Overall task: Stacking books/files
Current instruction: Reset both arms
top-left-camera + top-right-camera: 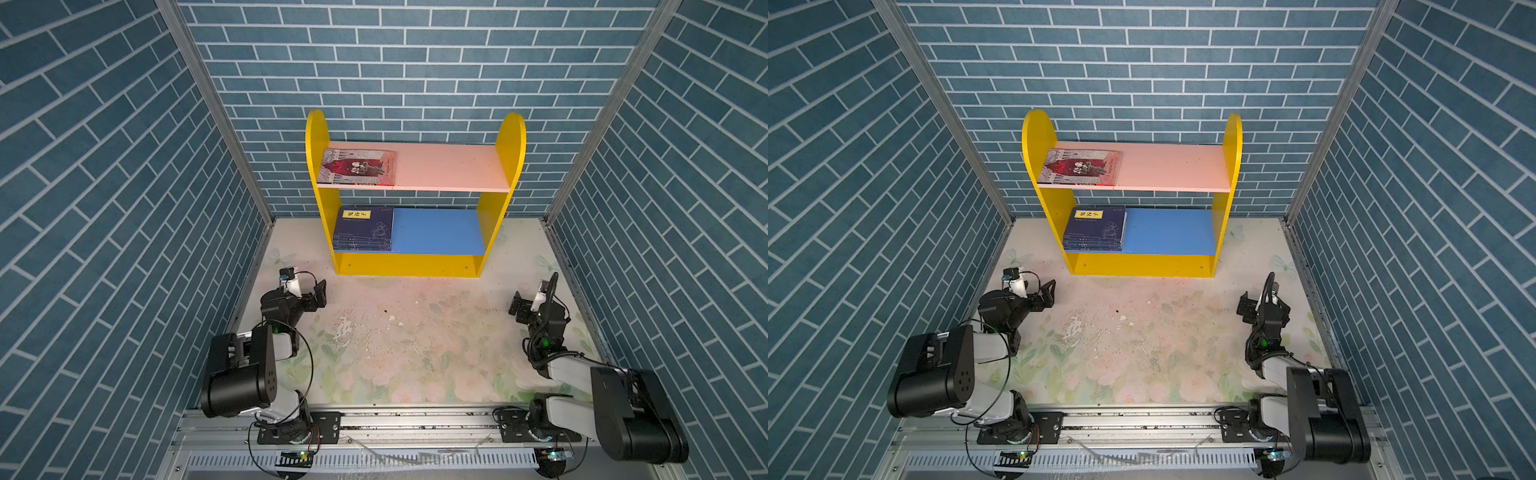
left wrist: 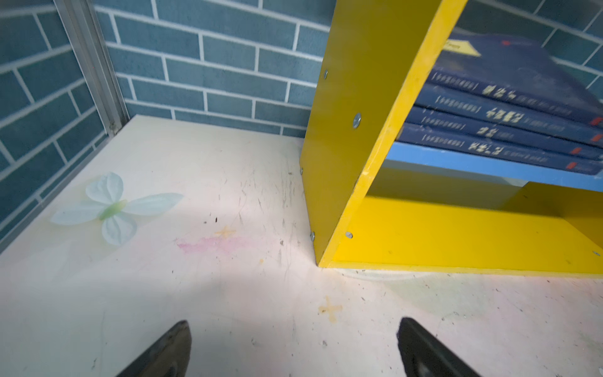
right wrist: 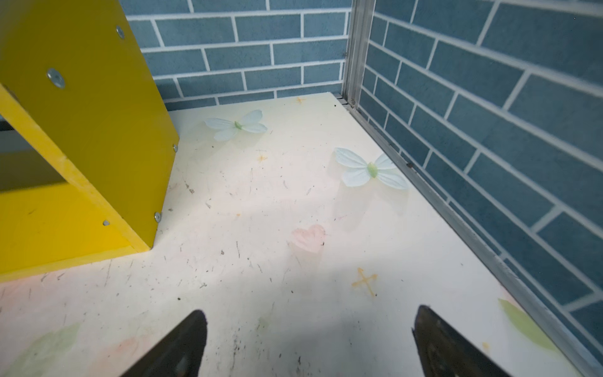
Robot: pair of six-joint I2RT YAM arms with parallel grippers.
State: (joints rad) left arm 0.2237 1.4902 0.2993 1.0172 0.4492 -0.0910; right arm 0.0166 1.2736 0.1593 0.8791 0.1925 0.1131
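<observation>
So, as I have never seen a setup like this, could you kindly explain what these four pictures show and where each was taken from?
These show two small robot arms fixed to a rail at the near edge of a flower-printed table, inside blue brick-patterned walls. The two wide pictures come from one overhead camera pair, so they look nearly alike. The other two come from a camera on each arm's wrist, looking out past its fingers. The left gripper and the right gripper are both open and hold nothing. At the back stands a yellow shelf unit. A red and grey illustrated book lies flat on its pink upper board; a stack of four navy books lies on the blue lower board.
</observation>
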